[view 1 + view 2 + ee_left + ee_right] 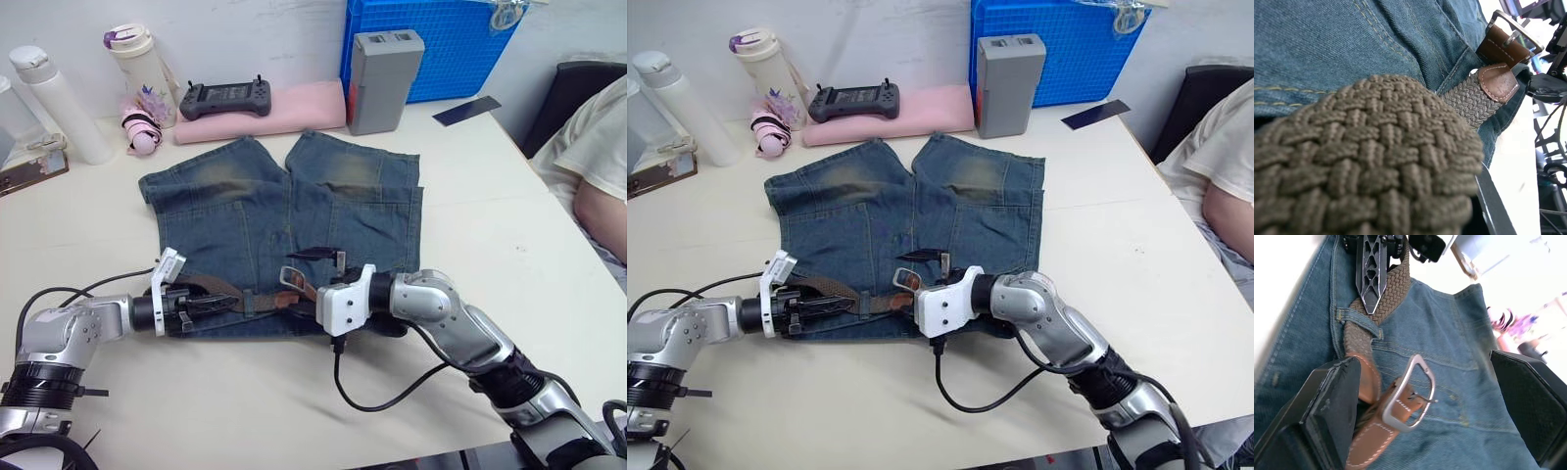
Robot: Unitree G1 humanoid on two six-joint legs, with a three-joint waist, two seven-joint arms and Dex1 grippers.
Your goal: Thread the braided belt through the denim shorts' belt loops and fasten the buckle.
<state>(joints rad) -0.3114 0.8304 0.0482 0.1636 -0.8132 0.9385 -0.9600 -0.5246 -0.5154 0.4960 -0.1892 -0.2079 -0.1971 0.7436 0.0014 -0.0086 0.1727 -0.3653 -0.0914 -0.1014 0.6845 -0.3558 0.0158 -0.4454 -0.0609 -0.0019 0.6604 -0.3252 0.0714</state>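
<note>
The faded blue denim shorts (284,230) lie flat on the pale table (490,215), waistband at the near edge, with the dark-brown woven braided belt (1396,284) running along it and passing under one narrow blue denim belt loop (1359,323). The left gripper (201,302) is closed on the braided strap near the waistband's left end. The right gripper (1425,396), just right of it, has its black fingers (1334,391) spread wide around the silver rectangular buckle (1408,394) and the smooth brown leather tip (1498,81), gripping neither. The main risk, as I judge it, is that a pull from the left draws the tip back out of the loop, or that the right fingers close on denim instead of leather and bunch the waistband.
</note>
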